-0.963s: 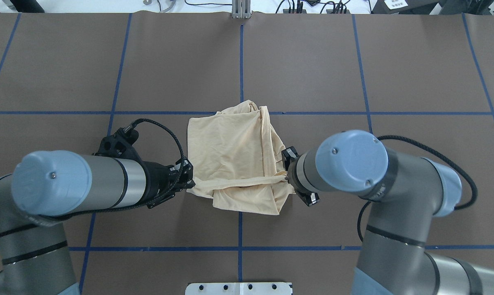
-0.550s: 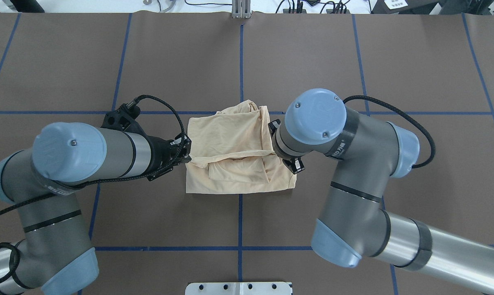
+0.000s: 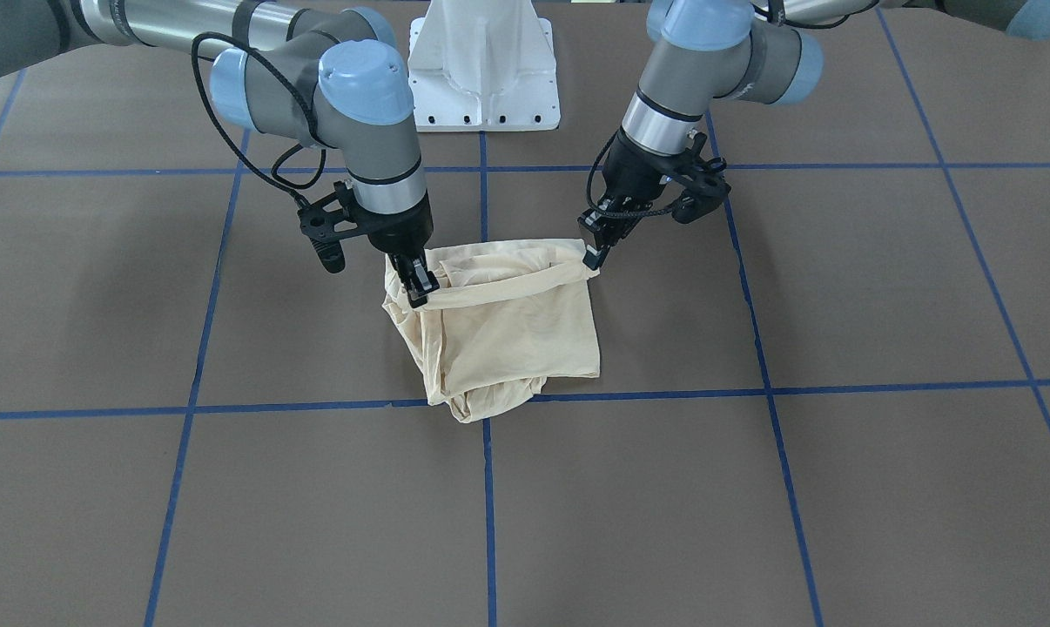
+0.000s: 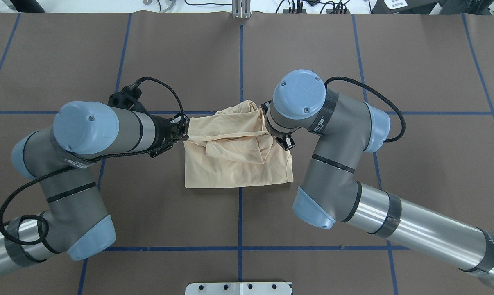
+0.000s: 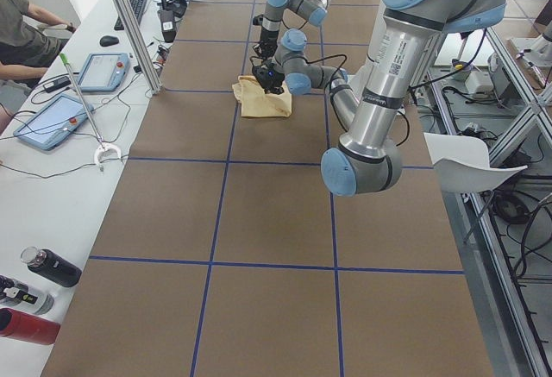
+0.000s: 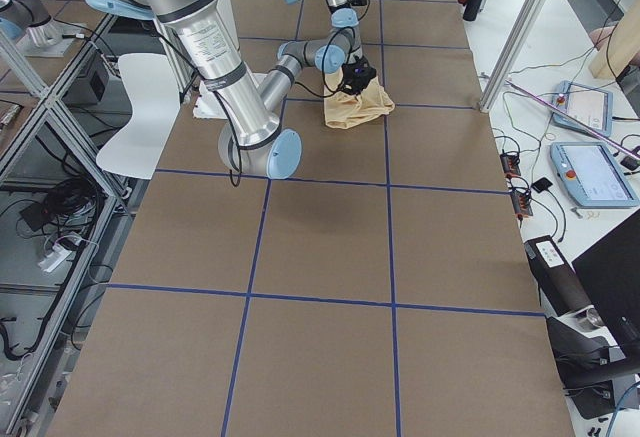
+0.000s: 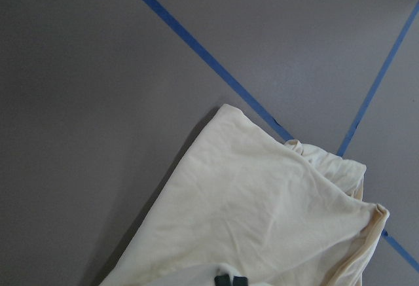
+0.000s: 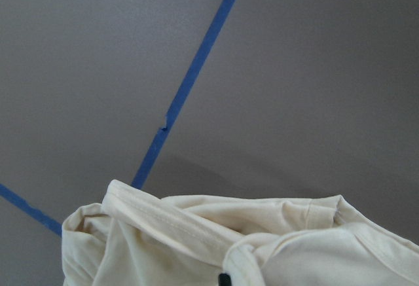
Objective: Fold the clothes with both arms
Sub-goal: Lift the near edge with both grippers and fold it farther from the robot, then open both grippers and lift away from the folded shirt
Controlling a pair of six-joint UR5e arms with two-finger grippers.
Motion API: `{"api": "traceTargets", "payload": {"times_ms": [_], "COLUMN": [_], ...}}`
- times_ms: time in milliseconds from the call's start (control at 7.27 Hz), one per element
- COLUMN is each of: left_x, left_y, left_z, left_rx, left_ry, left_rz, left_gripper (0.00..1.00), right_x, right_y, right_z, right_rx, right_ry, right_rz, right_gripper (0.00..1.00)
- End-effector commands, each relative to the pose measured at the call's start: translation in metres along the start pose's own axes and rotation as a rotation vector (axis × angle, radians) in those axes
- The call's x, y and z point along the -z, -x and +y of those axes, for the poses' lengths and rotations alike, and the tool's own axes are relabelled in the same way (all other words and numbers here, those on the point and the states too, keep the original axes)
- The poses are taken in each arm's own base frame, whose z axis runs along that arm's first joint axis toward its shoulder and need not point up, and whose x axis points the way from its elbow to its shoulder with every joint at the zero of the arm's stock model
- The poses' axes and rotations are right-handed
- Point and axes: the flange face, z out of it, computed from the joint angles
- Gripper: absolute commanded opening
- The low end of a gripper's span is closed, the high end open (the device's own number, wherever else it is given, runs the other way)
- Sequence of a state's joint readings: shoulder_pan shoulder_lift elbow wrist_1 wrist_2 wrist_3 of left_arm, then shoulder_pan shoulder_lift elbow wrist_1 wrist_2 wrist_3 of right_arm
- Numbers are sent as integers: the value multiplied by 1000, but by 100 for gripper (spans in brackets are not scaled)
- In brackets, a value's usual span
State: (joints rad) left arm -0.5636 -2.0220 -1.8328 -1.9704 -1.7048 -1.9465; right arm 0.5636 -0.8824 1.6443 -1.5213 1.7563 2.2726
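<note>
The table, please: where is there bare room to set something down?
Bare: the far table beyond the shirt, and the patch between the shirt and the white base plate. Crowded: mid-table, where left claw and right claw grip the shirt.

**Work surface (image 4: 353, 61) with taped grid, garment and base plate.**
The surface was covered in matte brown sheeting, and blue tape lines (image 4: 240, 61) divided it into large rectangles. A pale cream-yellow T-shirt (image 4: 234, 172) lay across the central lengthwise line, well apart from every edge of the surface. Its robot-side edge rested straight and flat. Its bunched far end covered a crossing of two tape lines, and a band of cloth across its middle was raised off the layers beneath. A white base plate (image 4: 239, 288) with a row of dark holes sat at the robot's edge, on the same central line.
</note>
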Motion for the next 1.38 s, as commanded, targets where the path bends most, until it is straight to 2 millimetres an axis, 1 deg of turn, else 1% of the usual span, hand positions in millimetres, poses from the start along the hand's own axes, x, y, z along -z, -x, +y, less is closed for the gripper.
{"api": "traceTargets", "payload": {"times_ms": [0, 138, 275, 413, 550, 688, 826, 963, 1101, 1238], "left_x": [-29, -50, -76, -86, -85, -81, -79, -67, -49, -17], "left_y": [-10, -5, 8, 3, -4, -11, -13, -20, -24, -23], "left_z": [-40, -56, -82, -111, -124, -126, -127, -135, -144, -162], "left_rx": [-38, -49, -85, -103, -94, -95, -102, -149, -203, -275], "left_ry": [-56, -68, -89, -121, -138, -140, -138, -110, -39, -34], "left_rz": [-8, 1, -1, 4, 8, 19, 23, 29, 27, 51], "left_gripper": [0, 0, 42, 52, 54, 54, 54, 54, 55, 58], "right_x": [-19, -42, -67, -83, -63, -51, -45, -47, -47, -37], "right_y": [33, 54, 83, 101, 123, 134, 138, 128, 112, 94], "right_z": [-7, -16, -29, -39, -49, -48, -65, -92, -128, -175], "right_rx": [27, 40, 51, 120, 177, 195, 209, 202, 238, 329], "right_ry": [-31, -36, -50, -82, -86, -83, -56, -49, -36, -19], "right_rz": [6, -12, -25, -1, -28, -43, -29, -11, 5, 19], "right_gripper": [0, 4, 59, 100, 100, 100, 100, 100, 100, 100]}}
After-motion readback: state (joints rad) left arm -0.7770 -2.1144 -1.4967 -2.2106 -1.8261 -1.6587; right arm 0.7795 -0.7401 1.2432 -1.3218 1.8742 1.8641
